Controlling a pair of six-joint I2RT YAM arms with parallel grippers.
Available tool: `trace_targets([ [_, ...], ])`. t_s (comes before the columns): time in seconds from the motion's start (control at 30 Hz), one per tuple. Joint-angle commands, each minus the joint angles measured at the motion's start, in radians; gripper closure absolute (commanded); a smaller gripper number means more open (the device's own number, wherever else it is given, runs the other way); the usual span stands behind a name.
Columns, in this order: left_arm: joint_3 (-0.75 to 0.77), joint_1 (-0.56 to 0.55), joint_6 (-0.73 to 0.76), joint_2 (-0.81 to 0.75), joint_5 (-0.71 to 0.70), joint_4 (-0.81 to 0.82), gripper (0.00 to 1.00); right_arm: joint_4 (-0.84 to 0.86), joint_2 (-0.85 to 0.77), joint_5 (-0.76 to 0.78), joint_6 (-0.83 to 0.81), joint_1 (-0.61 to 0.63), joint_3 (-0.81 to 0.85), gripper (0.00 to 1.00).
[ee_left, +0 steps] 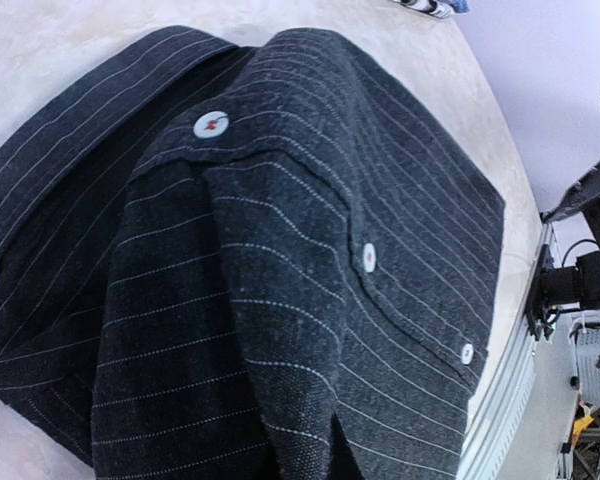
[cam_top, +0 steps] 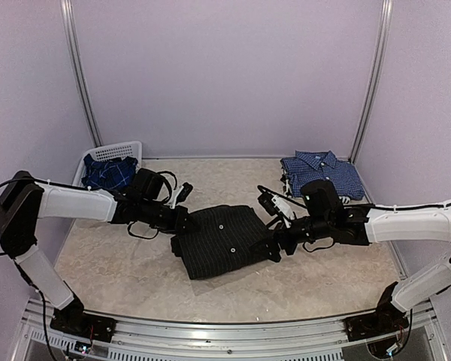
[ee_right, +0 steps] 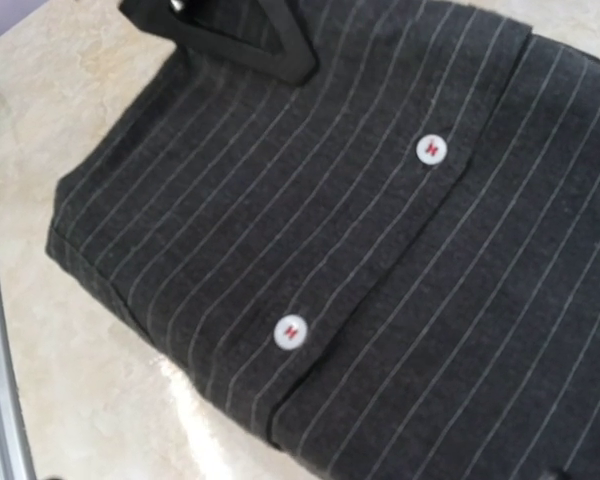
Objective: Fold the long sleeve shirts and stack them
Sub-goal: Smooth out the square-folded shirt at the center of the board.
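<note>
Far left there's a white basket [cam_top: 128, 147] with the dark blue plaid shirt [cam_top: 109, 173] crumpled inside. The left gripper [cam_top: 183, 220] is pinched tight on the left edge of the black pinstriped shirt [cam_top: 222, 241], which lies folded in the middle of the table [cam_top: 105, 263], buttons up. The right gripper [cam_top: 275, 247] sits at that shirt's right edge, fingers spread wide, gripping nothing. Back right, the checked shirt [cam_top: 323, 171] lies folded.
</note>
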Motion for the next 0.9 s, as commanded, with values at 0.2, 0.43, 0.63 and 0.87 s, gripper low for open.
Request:
trace_targets([
  [0.2,0.058,-0.093,-0.267,-0.087,0.227,0.146,1.00,-0.059,-0.014,0.094,0.013,0.002,0.048,0.00],
  [0.43,-0.021,-0.114,-0.596,-0.114,0.335,0.523,1.00,-0.080,-0.025,0.111,0.009,-0.024,0.065,0.00],
  [0.63,-0.160,-0.103,-0.881,-0.097,0.328,0.861,1.00,-0.081,-0.018,0.117,0.013,-0.032,0.066,0.01],
  [0.87,-0.265,-0.002,-0.898,-0.054,0.326,0.927,1.00,-0.076,-0.007,0.108,0.014,-0.035,0.060,0.00],
])
